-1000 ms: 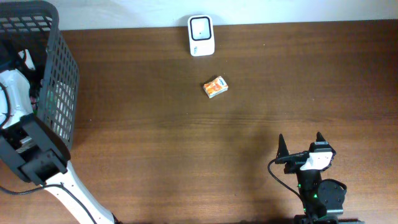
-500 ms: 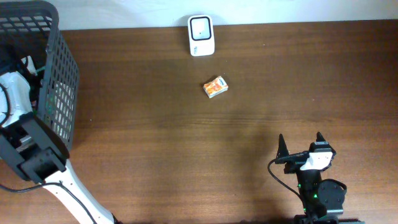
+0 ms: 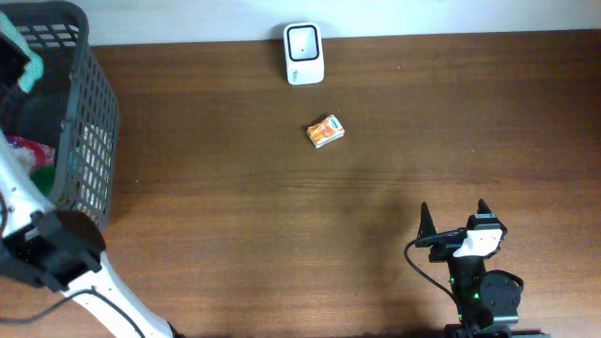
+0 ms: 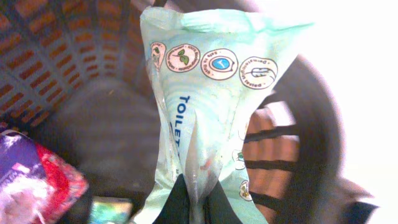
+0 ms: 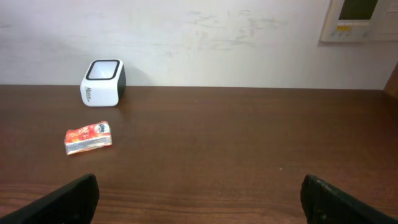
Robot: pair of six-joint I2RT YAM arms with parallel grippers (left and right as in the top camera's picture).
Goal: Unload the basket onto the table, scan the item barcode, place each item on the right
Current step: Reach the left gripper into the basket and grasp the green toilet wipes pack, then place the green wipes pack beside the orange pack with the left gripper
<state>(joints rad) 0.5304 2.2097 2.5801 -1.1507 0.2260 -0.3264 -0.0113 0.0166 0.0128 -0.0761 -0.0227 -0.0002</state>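
Wipes packet [image 3: 19, 47] hung over the basket [image 3: 94, 122] at the left end of the surface [image 3: 282, 207] in the overhead view, well apart from the scanner [image 3: 304, 53]. From the left wrist, the left gripper [image 4: 198, 202] was pinching a fold of it. No barcode showed, so a steady lift clear of the rim, then turning the printed code toward the scanner, seemed wise. From the right wrist, the right gripper [image 5: 199, 199] stood spread and empty.
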